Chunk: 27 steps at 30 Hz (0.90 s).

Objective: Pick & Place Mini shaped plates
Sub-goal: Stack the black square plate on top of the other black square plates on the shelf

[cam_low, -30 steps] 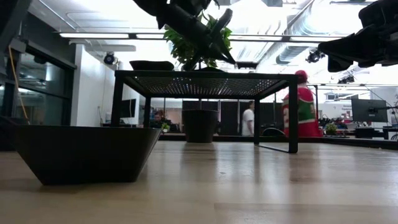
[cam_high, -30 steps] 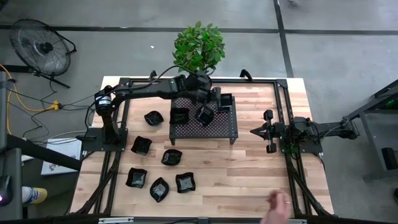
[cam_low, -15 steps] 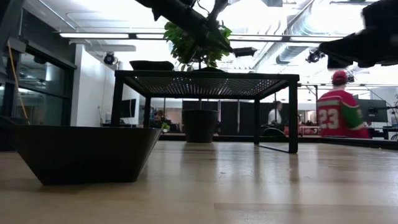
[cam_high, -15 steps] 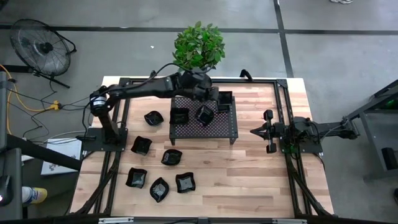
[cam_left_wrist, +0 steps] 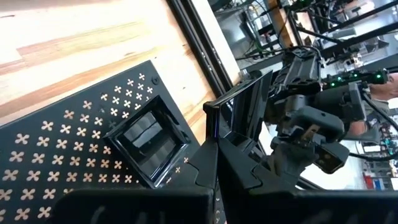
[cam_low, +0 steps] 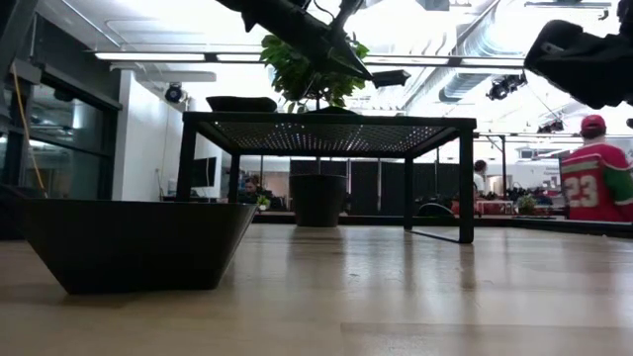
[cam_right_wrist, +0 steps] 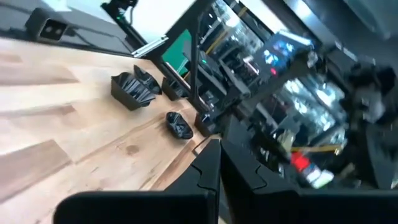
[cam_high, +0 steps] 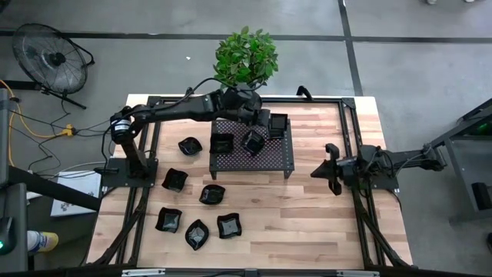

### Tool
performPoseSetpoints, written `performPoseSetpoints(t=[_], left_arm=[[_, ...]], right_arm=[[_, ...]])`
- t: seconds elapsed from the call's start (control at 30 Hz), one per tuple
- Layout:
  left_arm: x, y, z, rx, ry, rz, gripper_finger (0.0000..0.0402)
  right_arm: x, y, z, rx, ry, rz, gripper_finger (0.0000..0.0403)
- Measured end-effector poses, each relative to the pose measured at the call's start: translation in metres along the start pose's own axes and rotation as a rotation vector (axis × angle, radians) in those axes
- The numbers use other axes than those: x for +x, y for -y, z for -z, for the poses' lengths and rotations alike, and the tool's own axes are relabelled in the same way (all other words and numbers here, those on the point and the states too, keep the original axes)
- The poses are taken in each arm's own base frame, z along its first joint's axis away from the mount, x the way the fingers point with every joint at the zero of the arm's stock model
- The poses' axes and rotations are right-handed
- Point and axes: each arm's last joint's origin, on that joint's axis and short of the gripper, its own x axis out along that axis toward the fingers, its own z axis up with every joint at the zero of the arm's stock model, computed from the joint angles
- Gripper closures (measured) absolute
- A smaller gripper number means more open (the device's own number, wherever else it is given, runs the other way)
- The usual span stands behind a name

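Three mini shaped plates lie on the black perforated rack (cam_high: 286,158): a square one (cam_high: 277,123) at its far right corner, one more (cam_high: 253,141) (cam_high: 222,143) in the middle and one at its left edge. Several others lie on the wood to the left, such as one (cam_high: 190,145) by the rack and one (cam_high: 228,225) near the front. My left gripper (cam_high: 266,120) hovers shut and empty over the rack's far edge, just beside the square plate (cam_left_wrist: 149,140). My right gripper (cam_high: 319,169) hangs shut and empty over the table's right side, clear of the rack.
A potted green plant (cam_high: 246,58) stands just behind the rack. Black frame rails (cam_high: 350,131) run along the table's sides. In the low view a plate (cam_low: 138,242) sits close in front, and a person in a red jersey (cam_low: 593,183) is in the room behind.
The right arm has swung slightly toward the table's front and tilted. A person's hand at the front edge is gone. The left gripper has risen slightly.
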Motion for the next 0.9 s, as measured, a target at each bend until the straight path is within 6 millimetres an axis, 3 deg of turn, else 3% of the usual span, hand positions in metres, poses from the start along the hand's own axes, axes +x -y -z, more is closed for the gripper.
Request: performPoseSetpoints(t=[0.2, 0.67, 0.8, 0.9], left_arm=[[0.001, 0.002, 0.002, 0.003, -0.005, 0.003, 0.0401], [0.001, 0.001, 0.002, 0.004, 0.003, -0.002, 0.0401], [0.001, 0.001, 0.002, 0.026, 0.005, -0.004, 0.0401], [0.001, 0.001, 0.002, 0.066, 0.003, -0.002, 0.0401]], right_arm=[[0.000, 0.000, 0.000, 0.108, -0.013, 0.014, 0.0398], [0.000, 0.003, -0.001, 0.111, -0.009, 0.049, 0.0398], [-0.001, 0.009, -0.006, 0.254, 0.032, 0.142, 0.0398], [-0.003, 0.020, -0.012, 0.429, 0.087, 0.319, 0.0399]])
